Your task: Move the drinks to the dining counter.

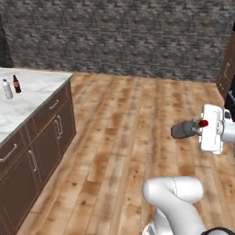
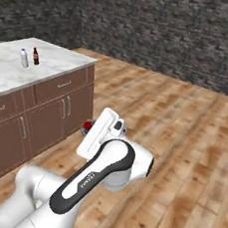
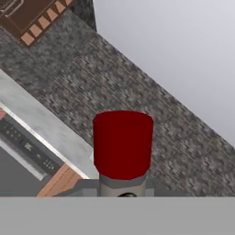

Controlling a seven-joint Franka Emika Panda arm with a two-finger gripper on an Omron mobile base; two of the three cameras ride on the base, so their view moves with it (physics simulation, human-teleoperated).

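My gripper is shut on the squat grey drink bottle, which it holds sideways in the air over the wooden floor. Its red cap points back into the hand. In the hand view the red cap sits at lower centre with the grey bottle neck below it. In the right base view the cap peeks out beside the white hand. The dining counter stands well to the left, apart from the gripper. On its marble top stand a whitish clear bottle and a slim dark-brown cola bottle, close together.
Open wooden floor lies between the arm and the counter's brown cabinets. A grey stone wall closes the far side. Dark furniture stands at the right edge.
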